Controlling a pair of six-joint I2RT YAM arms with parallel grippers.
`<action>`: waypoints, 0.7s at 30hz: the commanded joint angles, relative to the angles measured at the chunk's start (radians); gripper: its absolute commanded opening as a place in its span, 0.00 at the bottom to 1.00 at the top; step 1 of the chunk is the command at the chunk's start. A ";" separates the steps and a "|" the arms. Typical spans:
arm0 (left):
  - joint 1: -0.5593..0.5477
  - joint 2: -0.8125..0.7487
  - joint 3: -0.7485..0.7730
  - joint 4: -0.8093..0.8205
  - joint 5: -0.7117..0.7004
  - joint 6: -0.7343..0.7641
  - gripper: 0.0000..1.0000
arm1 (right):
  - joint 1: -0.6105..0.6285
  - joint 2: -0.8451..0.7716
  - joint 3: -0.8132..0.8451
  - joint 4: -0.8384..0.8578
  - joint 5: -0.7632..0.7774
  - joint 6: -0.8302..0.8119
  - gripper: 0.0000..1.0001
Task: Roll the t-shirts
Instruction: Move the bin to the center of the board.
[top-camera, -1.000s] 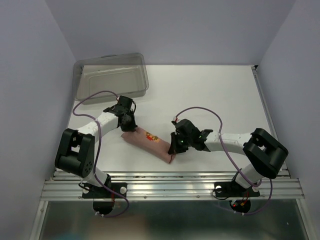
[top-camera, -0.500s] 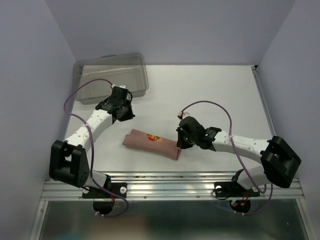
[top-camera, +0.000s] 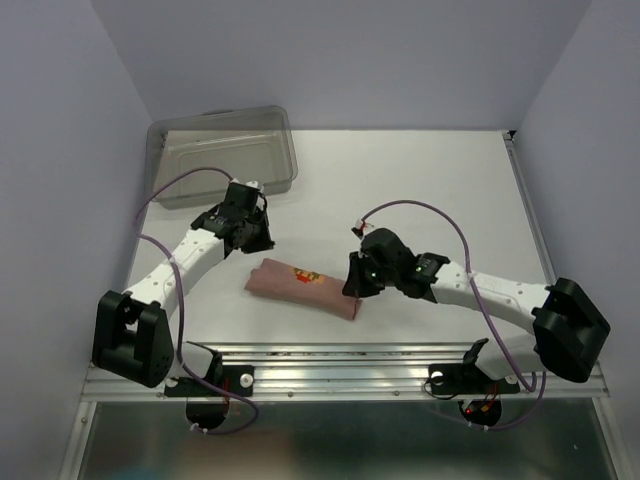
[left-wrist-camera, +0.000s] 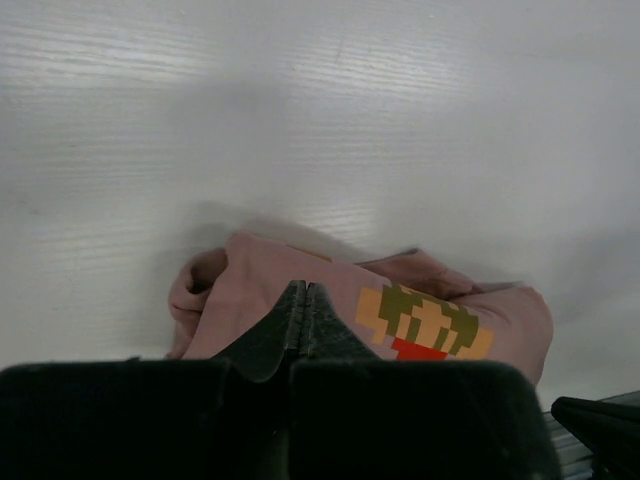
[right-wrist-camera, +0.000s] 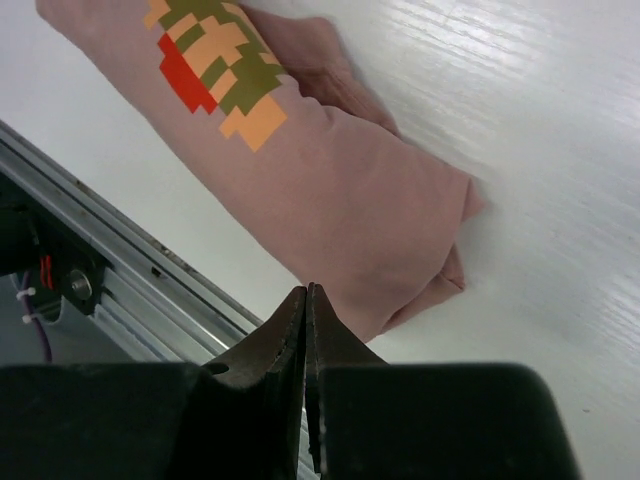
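The dusty-pink t-shirt lies rolled into a short log on the white table, its orange-yellow graphic facing up. My left gripper is shut and empty, just beyond the roll's left end and apart from it. In the left wrist view its shut tips show in front of the t-shirt. My right gripper is shut and empty at the roll's right end. In the right wrist view its tips sit at the near edge of the t-shirt.
A clear plastic bin stands at the back left of the table. The metal rail runs along the near edge, close to the roll, and shows in the right wrist view. Purple walls enclose the table.
Both grippers came off the roll's ends. The left one swung away to the back left, then came back a little. The right one lifted slightly. The roll settled flat.
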 joint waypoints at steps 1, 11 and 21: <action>-0.073 -0.043 -0.024 0.009 0.069 -0.003 0.00 | 0.015 0.028 0.004 0.106 -0.089 0.041 0.06; -0.150 0.043 -0.122 0.086 0.110 -0.035 0.00 | 0.015 0.125 -0.105 0.120 0.001 0.074 0.02; -0.155 0.029 -0.070 0.075 0.044 -0.020 0.00 | 0.015 0.075 -0.047 0.070 0.055 0.002 0.04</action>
